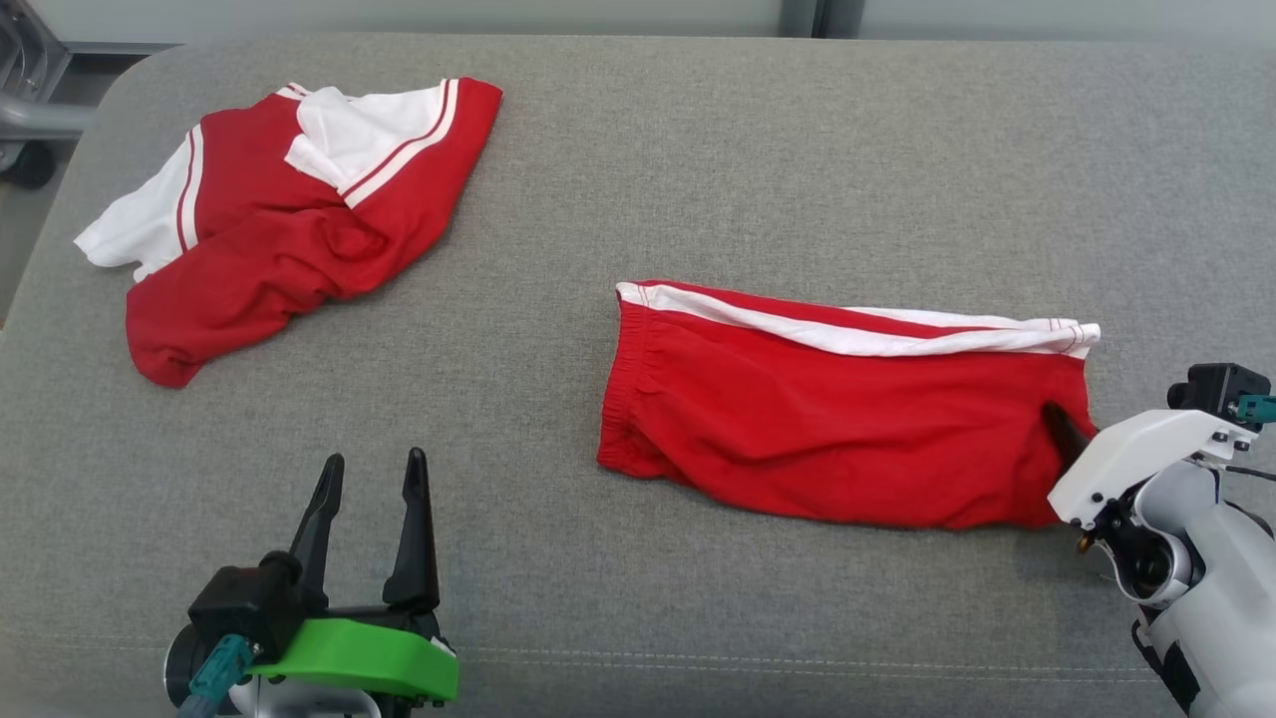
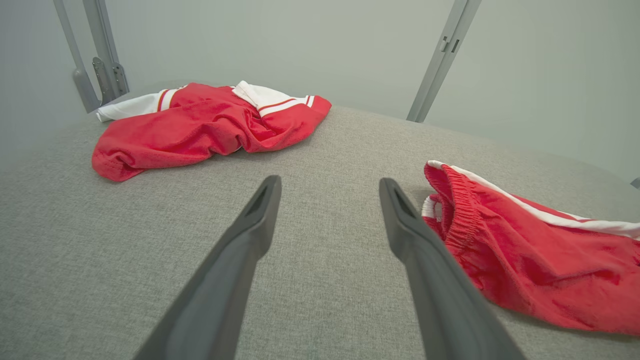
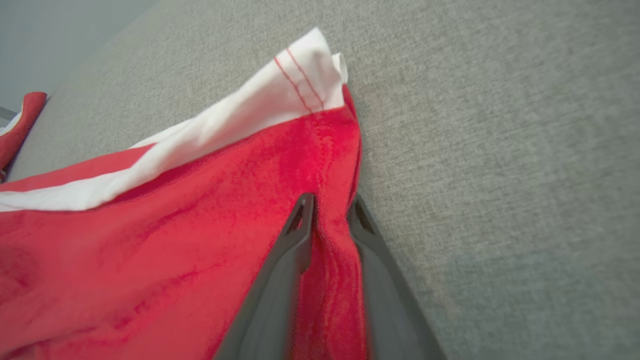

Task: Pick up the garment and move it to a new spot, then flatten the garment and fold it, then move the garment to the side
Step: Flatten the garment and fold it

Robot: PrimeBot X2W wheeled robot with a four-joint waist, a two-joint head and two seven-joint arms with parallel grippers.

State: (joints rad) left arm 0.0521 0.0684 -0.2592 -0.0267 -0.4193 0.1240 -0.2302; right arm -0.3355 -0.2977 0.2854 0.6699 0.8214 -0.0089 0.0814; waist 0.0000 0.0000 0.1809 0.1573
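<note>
On woven grey upholstery (image 1: 638, 150), rumpled shorts (image 1: 847, 429).

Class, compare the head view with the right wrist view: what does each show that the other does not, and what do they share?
The head view adds the open left gripper, low on the left, and the elastic waistband at the left end of the red shorts. The right wrist view adds a close look at the right gripper closed on a fold of the shorts' hem, plus red stitching across the end of the white stripe. Both show the shorts, the stripe, the right gripper, the red-and-white shirt and the grey padded surface.
</note>
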